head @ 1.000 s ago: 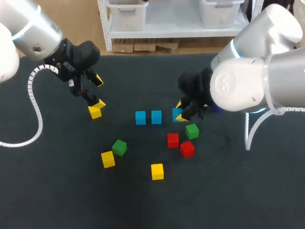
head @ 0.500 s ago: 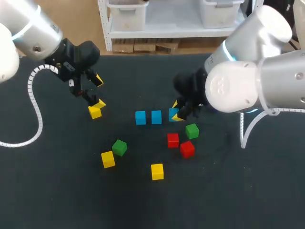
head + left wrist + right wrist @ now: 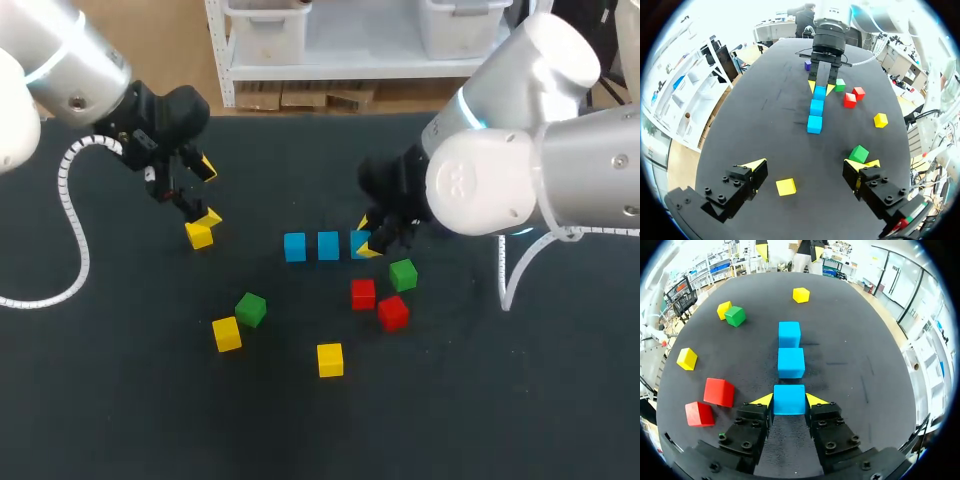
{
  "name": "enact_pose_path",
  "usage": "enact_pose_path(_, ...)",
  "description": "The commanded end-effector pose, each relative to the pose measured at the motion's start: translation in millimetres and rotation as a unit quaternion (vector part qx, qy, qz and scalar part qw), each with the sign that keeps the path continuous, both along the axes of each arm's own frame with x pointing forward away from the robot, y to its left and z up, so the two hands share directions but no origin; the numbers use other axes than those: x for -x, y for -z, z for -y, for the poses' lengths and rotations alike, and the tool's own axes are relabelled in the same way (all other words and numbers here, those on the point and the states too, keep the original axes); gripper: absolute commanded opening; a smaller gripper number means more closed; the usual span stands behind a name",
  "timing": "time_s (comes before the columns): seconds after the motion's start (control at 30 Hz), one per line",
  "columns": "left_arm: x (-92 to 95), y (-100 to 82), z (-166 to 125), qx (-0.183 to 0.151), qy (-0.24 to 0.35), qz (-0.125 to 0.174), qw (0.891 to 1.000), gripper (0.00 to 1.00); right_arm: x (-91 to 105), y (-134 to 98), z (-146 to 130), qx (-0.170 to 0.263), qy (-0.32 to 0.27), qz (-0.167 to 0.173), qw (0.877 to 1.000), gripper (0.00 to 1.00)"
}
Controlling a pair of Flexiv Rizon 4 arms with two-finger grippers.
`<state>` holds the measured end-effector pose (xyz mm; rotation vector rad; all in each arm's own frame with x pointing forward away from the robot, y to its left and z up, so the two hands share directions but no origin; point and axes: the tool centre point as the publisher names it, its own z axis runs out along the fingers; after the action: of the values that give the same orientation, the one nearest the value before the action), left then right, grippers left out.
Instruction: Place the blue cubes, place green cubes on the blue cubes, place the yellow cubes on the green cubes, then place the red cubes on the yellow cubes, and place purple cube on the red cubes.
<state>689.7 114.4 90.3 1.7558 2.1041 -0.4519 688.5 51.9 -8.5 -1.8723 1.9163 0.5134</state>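
Right tool [image 3: 789,401] is clamped on the third blue cube [image 3: 789,396], a tip on each side, low at mid-bench. Straight ahead along its fingers, in one line: the middle blue cube [image 3: 791,362] just beside, then the far blue cube [image 3: 789,334]. Left tool [image 3: 810,165] hangs apart (over a yellow cube [image 3: 785,186]) towards the bench's left edge.

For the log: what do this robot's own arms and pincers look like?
The left arm and right arm are thick, rounded silver-white tubes, each with a thin blue ring and a trailing white hose. The left pincer and right pincer are black blocks with screw heads and yellow wedge tips.
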Motion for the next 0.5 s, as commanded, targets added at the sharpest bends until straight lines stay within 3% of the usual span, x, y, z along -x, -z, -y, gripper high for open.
enact_pose_path(0.03, 0.7, 0.4, -1.2, 0.002, 0.001, 0.001, 1.000, 1.00, -1.8, 1.2, -0.5, 0.001, 0.001, -0.001, 1.000, 0.00)
enact_pose_path(0.5, 0.7, 0.4, -1.2, 0.002, 0.001, 0.001, 1.000, 1.00, -3.5, 2.9, 2.1, 0.002, 0.003, -0.003, 1.000, 0.00)
